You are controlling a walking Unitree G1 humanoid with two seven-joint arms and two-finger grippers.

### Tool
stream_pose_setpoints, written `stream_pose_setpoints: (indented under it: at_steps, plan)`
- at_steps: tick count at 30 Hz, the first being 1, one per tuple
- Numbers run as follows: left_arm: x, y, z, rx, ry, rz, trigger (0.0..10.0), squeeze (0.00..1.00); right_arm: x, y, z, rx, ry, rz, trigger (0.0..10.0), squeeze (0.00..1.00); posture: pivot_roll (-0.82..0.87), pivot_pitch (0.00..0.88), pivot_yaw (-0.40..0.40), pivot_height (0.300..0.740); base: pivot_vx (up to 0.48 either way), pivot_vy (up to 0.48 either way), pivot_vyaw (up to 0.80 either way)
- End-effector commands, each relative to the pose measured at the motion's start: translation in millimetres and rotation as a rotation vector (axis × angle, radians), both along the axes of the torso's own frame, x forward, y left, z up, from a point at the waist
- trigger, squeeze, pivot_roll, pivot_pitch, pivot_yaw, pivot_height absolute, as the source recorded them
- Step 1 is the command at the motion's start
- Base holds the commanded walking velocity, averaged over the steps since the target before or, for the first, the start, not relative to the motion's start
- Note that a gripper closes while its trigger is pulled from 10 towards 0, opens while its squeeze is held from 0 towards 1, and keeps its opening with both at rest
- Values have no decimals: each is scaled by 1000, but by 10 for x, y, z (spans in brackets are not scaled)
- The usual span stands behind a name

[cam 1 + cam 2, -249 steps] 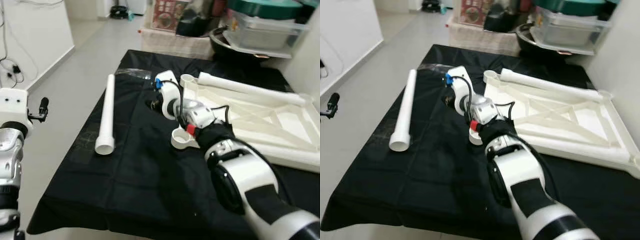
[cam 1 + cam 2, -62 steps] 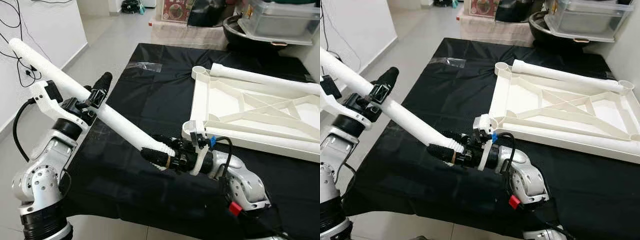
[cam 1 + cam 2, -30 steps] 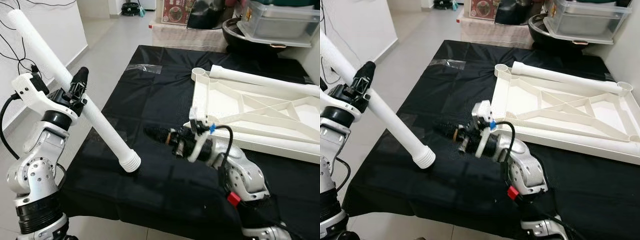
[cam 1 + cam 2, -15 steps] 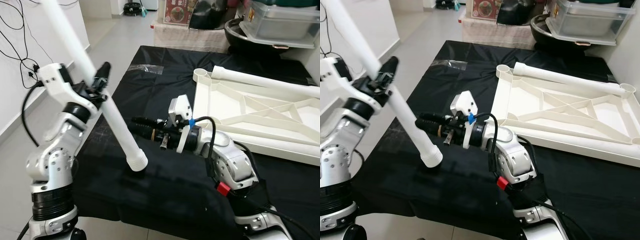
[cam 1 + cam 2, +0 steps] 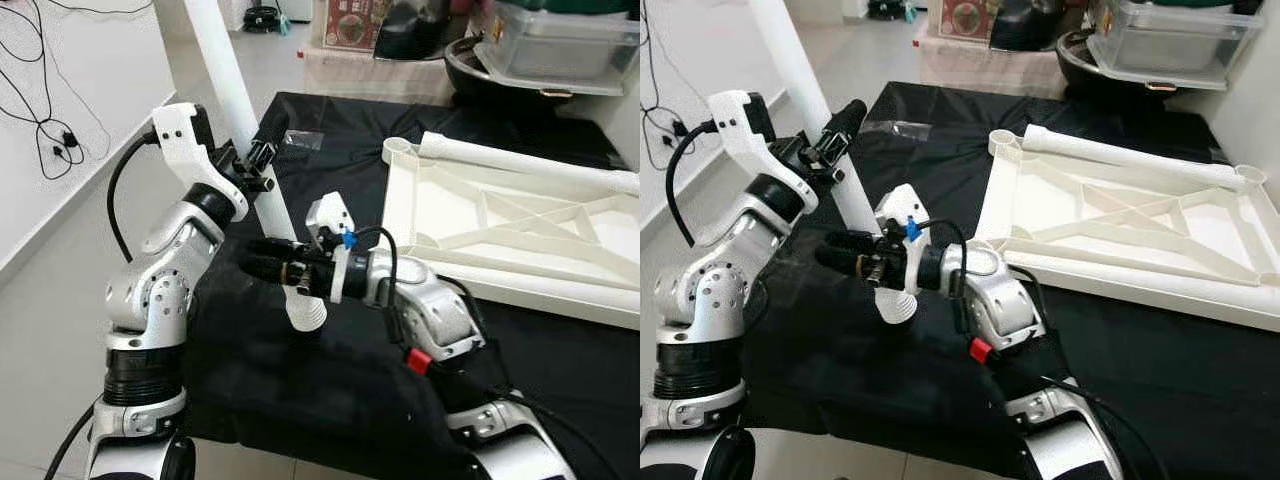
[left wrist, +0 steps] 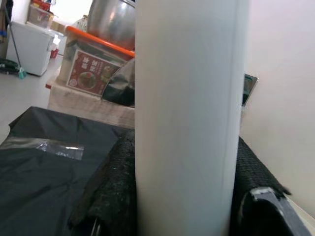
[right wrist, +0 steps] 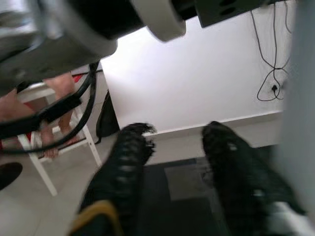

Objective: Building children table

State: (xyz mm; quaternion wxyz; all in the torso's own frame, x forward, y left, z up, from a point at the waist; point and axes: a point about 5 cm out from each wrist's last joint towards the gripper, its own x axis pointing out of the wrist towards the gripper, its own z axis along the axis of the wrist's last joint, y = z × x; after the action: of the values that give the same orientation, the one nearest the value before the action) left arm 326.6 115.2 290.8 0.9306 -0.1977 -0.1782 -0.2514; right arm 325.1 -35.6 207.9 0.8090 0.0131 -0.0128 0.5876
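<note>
Left gripper (image 5: 262, 160), upper left-centre of the left eye view: fingers clamped on the white table leg (image 5: 250, 140), gripping it approx. mid-length. In the left wrist view the tube runs vertically through frame centre w/ one black finger (image 6: 110, 196) on each side, both in contact.

Leg orientation: steeply tilted, near upright. Upper end exits the top edge of frame; ribbed lower end (image 5: 308, 312) sits at frame centre, at or just above the black tablecloth (image 5: 330, 380). Contact w/ cloth: cannot tell.

Right gripper (image 5: 258, 264), centre-left of frame: extended horizontally toward the left edge, crossing in front of the leg just above the ribbed end. Right wrist view shows the two fingers (image 7: 123, 162) set apart, nothing between them; the leg is a blurred white band at that frame's right edge.

White tabletop frame (image 5: 500, 235), underside up w/ diagonal bracing, lies flat on the cloth at right of frame. Second leg (image 5: 530, 168) lies along its far edge.

Clear storage bin (image 5: 560, 50) at upper right.
</note>
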Motion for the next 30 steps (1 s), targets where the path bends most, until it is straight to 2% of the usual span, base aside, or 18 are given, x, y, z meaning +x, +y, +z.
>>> stream_pose_setpoints:
  at_steps: [1,3,4,5,7,10,11,14,16,18,27,30]
  plan:
    - [-17,-96,23,9,-19,-45,0,0,37,-2,5,2,-5,-33,10000,1000,81,48,-11,740,0,0,0]
    - [-20,-110,11,31,-25,-43,0,0,82,-39,34,15,0,-71,10000,1000,81,49,-10,740,0,0,0]
    - [-23,-103,2,38,-25,-42,0,0,95,-71,55,21,6,-75,10000,290,79,50,-10,740,0,0,0]
    - [-22,-98,-5,42,-26,-41,0,0,102,-93,69,24,11,-73,10000,0,79,50,-10,740,0,0,0]
    - [-20,-81,-9,52,-27,-35,0,0,110,-133,84,23,8,-69,10000,0,80,52,-10,740,0,0,0]
    - [-9,-16,5,90,-44,-17,0,0,207,-339,136,6,-8,-96,10000,0,84,59,-12,740,0,0,0]
    - [-9,-16,5,90,-44,-17,0,0,207,-339,136,6,-8,-96,10000,0,84,59,-12,740,0,0,0]
    - [33,72,3,141,-55,25,0,0,200,-527,205,-13,-20,-41,10000,0,82,62,-17,740,0,0,0]
    - [44,90,6,147,-58,33,0,0,200,-559,210,-28,-30,-34,10000,0,81,63,-17,740,0,0,0]
    - [69,120,22,158,-60,47,0,0,252,-637,215,-61,-63,-77,10000,0,80,66,-14,740,0,0,0]
    - [95,132,83,175,-77,60,0,0,323,-675,252,-59,-116,-143,10000,0,84,70,-13,740,0,0,0]
    - [139,114,176,136,-64,57,0,0,294,-533,249,-27,-133,-129,10000,0,89,72,-14,740,0,0,0]
